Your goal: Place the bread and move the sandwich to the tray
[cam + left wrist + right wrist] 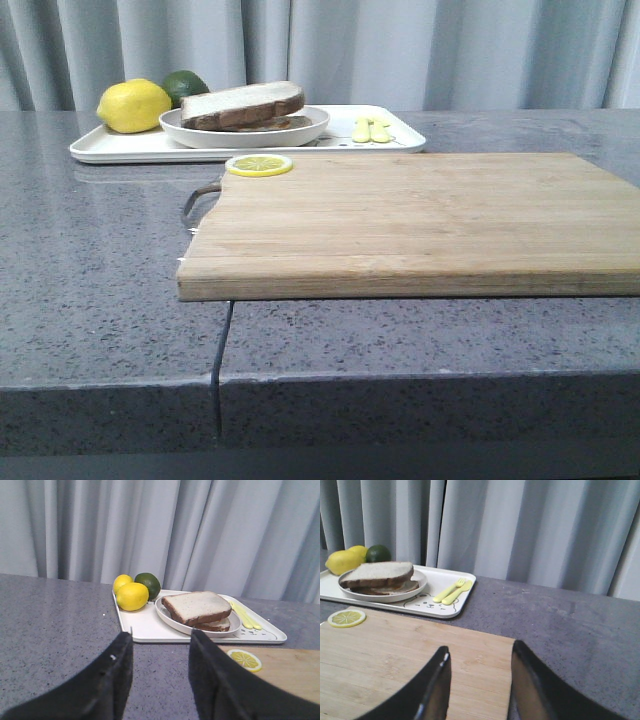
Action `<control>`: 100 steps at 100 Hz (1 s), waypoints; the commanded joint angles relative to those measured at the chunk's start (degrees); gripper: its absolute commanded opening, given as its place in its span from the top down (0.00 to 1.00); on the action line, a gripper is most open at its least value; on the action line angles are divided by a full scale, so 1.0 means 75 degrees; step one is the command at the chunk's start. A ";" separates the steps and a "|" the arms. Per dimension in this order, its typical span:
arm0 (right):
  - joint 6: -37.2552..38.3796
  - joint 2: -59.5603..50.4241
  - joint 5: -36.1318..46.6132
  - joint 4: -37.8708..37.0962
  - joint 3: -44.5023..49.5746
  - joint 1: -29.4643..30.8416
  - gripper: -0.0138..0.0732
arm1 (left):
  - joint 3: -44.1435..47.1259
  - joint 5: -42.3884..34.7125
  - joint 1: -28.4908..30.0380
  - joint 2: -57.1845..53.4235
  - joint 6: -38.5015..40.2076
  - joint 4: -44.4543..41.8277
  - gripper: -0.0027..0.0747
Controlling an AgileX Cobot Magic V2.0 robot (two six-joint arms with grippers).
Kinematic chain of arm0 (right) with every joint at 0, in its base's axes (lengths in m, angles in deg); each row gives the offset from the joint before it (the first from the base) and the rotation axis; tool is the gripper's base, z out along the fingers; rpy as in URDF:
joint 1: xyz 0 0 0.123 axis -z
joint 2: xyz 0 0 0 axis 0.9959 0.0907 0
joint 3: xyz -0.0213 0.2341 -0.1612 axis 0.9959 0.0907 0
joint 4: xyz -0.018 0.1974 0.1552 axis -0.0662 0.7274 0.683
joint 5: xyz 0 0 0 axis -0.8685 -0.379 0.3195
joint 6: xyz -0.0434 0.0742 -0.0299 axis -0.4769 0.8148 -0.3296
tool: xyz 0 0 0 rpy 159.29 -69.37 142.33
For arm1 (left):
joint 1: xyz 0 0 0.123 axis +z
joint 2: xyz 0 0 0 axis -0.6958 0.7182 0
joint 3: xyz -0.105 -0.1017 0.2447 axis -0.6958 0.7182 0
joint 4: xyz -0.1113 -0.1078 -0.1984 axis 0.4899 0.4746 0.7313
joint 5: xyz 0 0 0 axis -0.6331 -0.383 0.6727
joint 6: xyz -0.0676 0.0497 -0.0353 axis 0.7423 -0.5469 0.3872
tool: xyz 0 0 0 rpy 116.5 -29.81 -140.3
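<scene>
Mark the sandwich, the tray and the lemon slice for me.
sandwich (243, 104), front view, top slice's crust side.
tray (120, 148), front view, bare floor near its left front.
lemon slice (259, 165), front view, its centre.

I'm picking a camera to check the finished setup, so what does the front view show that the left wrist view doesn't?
Only the front view shows most of the wooden cutting board, its handle loop and the table's near edge. Only the left wrist view shows the left end effector, open and empty, plus a second lemon. Both show the tray holding the round plate with the sandwich, a lemon, the lime, yellow cutlery, and the lemon slice on the board.
</scene>
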 commanded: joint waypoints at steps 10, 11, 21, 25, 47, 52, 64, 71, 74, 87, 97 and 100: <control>0.0006 -0.0458 0.0493 -0.0070 0.0164 0.0046 0.48 | 0.0500 -0.0512 -0.0033 -0.0618 -0.0009 0.0011 0.64; 0.0006 -0.0457 0.0492 -0.0070 0.0174 0.0046 0.48 | 0.0520 -0.0512 -0.0033 -0.0619 -0.0009 0.0011 0.64; 0.0006 -0.0450 0.0349 -0.0070 0.0187 0.0046 0.48 | 0.0776 -0.0512 -0.0033 -0.0619 -0.0009 0.0011 0.64; 0.0006 -0.0450 0.0267 -0.0070 0.0187 0.0046 0.48 | 0.0832 -0.0512 -0.0033 -0.0619 -0.0009 0.0011 0.64; 0.0006 -0.0450 0.0363 -0.0076 0.0187 0.0046 0.59 | 0.0896 -0.0512 -0.0033 -0.0619 -0.0009 0.0011 0.70; 0.0006 -0.0450 0.0363 -0.0076 0.0187 0.0046 0.67 | 0.0896 -0.0512 -0.0033 -0.0619 -0.0009 0.0011 0.76; 0.0006 -0.0450 0.0322 -0.0076 0.0187 0.0046 0.91 | 0.0896 -0.0512 -0.0033 -0.0619 -0.0009 0.0011 0.98; 0.0006 -0.0450 0.0310 -0.0076 0.0187 0.0046 0.98 | 0.0896 -0.0512 -0.0033 -0.0619 -0.0009 0.0011 0.99; 0.0006 -0.0450 0.0310 -0.0076 0.0187 0.0046 0.97 | 0.0896 -0.0512 -0.0033 -0.0619 -0.0009 0.0011 0.99; 0.0006 -0.0450 0.0319 -0.0076 0.0187 0.0046 0.98 | 0.0896 -0.0474 -0.0033 -0.0619 -0.0009 0.0041 0.99; 0.0006 -0.0450 0.0310 -0.0076 0.0187 0.0046 0.98 | 0.0917 -0.0417 -0.0033 -0.0619 -0.0009 0.0360 0.99; 0.0006 -0.0450 0.0310 -0.0076 0.0187 0.0046 0.98 | 0.0917 -0.0417 -0.0033 -0.0619 -0.0009 0.0360 0.99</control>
